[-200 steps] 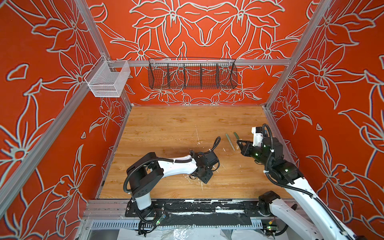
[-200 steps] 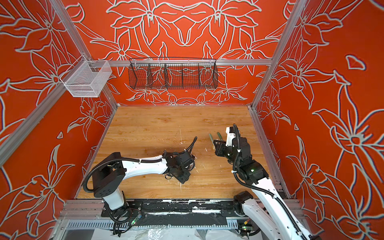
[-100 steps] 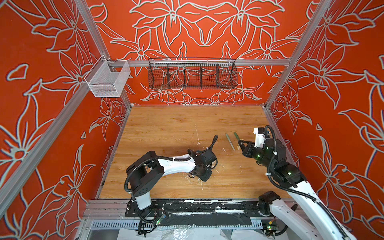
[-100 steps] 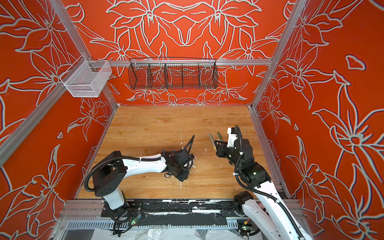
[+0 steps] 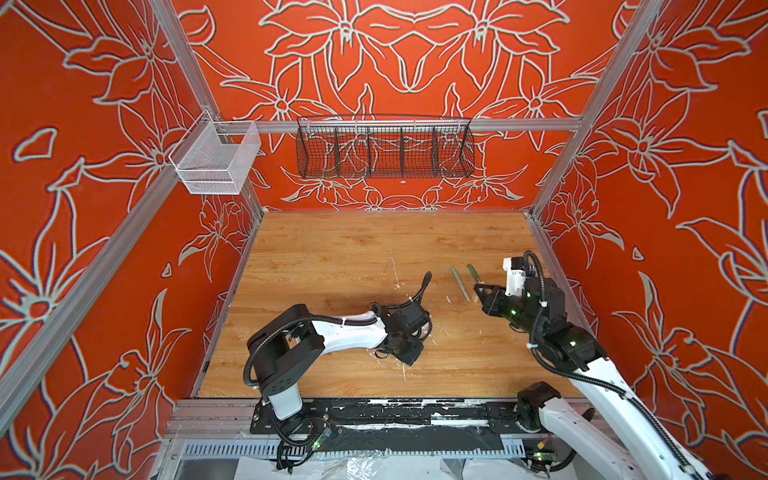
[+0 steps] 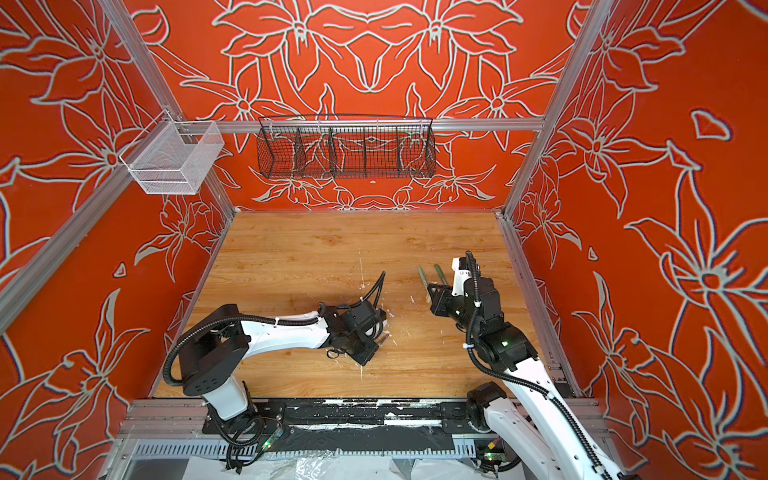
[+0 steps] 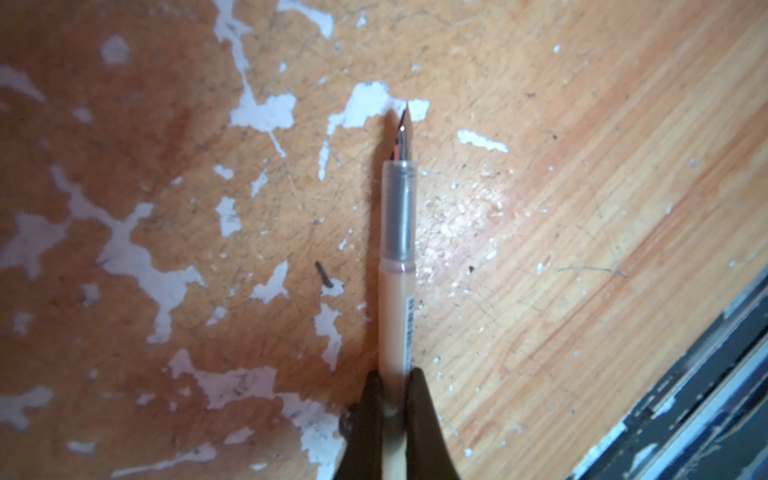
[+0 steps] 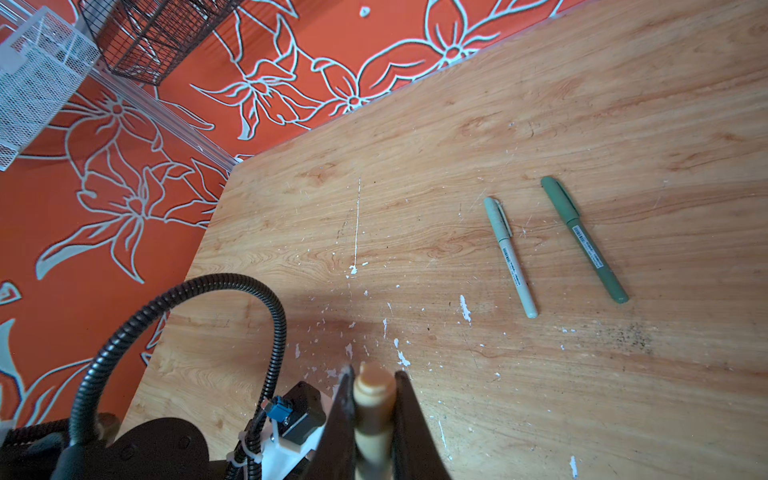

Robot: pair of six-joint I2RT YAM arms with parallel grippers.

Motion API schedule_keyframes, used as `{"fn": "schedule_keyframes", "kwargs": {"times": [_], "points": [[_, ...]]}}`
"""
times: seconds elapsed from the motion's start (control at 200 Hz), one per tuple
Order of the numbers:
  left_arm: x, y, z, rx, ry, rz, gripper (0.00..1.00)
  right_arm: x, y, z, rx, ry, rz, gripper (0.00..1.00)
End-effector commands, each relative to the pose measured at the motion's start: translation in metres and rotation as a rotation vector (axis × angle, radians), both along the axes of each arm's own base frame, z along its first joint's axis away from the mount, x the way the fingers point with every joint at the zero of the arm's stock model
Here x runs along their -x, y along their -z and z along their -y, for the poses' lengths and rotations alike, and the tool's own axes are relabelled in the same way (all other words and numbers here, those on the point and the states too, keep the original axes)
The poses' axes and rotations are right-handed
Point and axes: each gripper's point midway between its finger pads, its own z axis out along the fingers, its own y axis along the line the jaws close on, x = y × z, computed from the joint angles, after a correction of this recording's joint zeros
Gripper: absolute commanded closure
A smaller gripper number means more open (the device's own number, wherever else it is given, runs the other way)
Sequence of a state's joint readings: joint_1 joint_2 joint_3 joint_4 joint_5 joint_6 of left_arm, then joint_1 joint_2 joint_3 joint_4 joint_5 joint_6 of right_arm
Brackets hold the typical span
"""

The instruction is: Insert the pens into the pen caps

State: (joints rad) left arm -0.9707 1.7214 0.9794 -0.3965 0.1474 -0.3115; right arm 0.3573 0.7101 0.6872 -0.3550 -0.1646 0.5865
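Gripping the back end of a slim beige plastic pen (image 7: 397, 299), the left gripper (image 7: 395, 388) was pinched narrow on the barrel, low over the near middle of the white-flecked wooden tabletop (image 5: 332, 257). Nib bare, metallic, aimed along the board; contact could not be judged. Farther back, to the right, the right gripper (image 8: 374, 374) was clamped on a short beige tubular cap (image 8: 374, 401), clear of the wood. Just beyond lay a pale mint capped pen (image 8: 512, 257) and a dark green capped pen (image 8: 584, 239), side by side, apart, flat. On the back wall hung a black wire basket (image 5: 384, 151), with a white mesh basket (image 5: 216, 162) to its left.
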Motion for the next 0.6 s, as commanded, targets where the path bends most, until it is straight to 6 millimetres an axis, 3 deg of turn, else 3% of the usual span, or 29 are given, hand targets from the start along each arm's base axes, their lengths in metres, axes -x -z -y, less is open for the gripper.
{"fn": "schedule_keyframes", "kwargs": {"times": [0.0,0.115,0.22,0.285,0.41,0.485,0.595], "points": [[0.004,0.008,-0.009,-0.035,-0.004,-0.003,1.00,-0.003,-0.003,-0.003,-0.019,-0.008,0.010,1.00],[-0.005,-0.003,0.000,-0.022,-0.004,0.029,1.00,-0.005,-0.006,-0.003,-0.035,-0.003,0.019,1.00],[-0.019,-0.040,0.017,0.060,0.013,0.100,1.00,-0.006,-0.020,-0.011,-0.108,-0.021,0.063,1.00],[-0.030,-0.079,0.033,0.164,0.028,0.173,1.00,-0.009,-0.040,-0.014,-0.166,-0.026,0.125,1.00],[-0.041,-0.154,0.059,0.395,0.067,0.308,1.00,-0.006,-0.097,-0.021,-0.283,-0.071,0.278,1.00],[-0.042,-0.181,0.064,0.487,0.075,0.366,1.00,-0.002,-0.124,-0.023,-0.317,-0.094,0.334,1.00],[-0.046,-0.195,0.061,0.521,0.073,0.433,1.00,0.000,-0.144,-0.027,-0.317,-0.129,0.369,1.00]]}}
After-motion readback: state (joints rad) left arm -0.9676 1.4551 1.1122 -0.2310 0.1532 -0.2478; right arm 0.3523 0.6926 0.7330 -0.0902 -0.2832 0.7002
